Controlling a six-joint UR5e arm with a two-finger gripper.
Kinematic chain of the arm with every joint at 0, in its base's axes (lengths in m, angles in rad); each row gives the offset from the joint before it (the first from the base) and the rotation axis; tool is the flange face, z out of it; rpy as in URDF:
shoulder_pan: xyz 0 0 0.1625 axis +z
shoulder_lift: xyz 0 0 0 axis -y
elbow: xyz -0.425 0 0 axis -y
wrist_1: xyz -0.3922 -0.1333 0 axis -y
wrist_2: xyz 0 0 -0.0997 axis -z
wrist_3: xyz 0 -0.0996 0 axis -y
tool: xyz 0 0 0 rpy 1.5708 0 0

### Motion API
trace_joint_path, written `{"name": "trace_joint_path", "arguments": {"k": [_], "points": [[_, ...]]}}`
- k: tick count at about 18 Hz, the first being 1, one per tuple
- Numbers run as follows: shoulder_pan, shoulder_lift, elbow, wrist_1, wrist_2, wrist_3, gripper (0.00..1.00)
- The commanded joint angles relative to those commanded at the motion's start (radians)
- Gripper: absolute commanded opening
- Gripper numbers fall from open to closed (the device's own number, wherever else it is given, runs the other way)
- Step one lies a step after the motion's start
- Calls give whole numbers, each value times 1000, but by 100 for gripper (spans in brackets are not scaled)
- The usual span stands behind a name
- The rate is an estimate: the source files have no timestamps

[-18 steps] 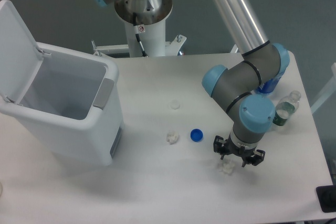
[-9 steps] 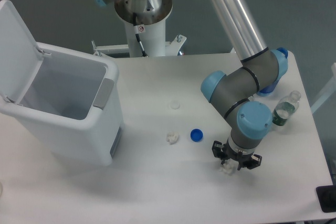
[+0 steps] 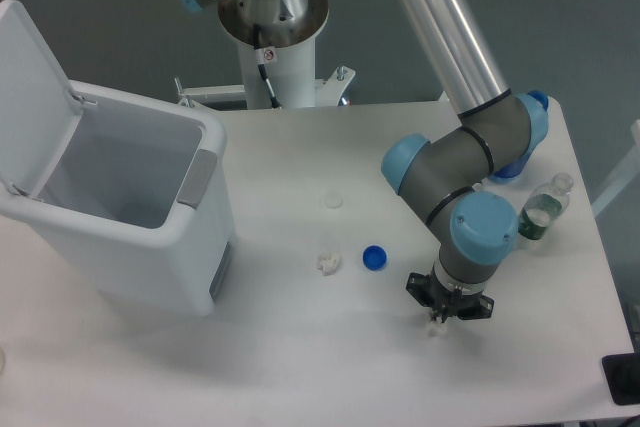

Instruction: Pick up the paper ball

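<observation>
Setting: robotics lab or test cell. Evidence: industrial arm [image 3: 440,42] with grey links and blue joint caps, bolted on a white pedestal [image 3: 275,67] at the far edge of a plain white table [image 3: 300,347]; bare grey floor beyond; white open-lidded waste bin [image 3: 120,207] at the table's left edge; plastic bottle [image 3: 543,209] near its right edge; no domestic furnishings in view

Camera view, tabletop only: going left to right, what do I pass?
White bin → cream-tinted paper wad → blue bottle cap → end effector down over the paper ball → plastic bottle. The flat white disc sits above the wad, so I left it out.
</observation>
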Motion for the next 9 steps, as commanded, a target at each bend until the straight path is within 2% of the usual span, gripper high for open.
{"name": "trace_joint_path", "arguments": {"k": [1, 2, 3, 6, 9], "points": [[0, 5, -3, -2, 0, 0, 11], [0, 15, -8, -3, 0, 0, 20], [0, 26, -9, -5, 0, 2, 21], [8, 75, -11, -9, 8, 5, 0], [20, 118, -8, -55, 9, 21, 0]]}}
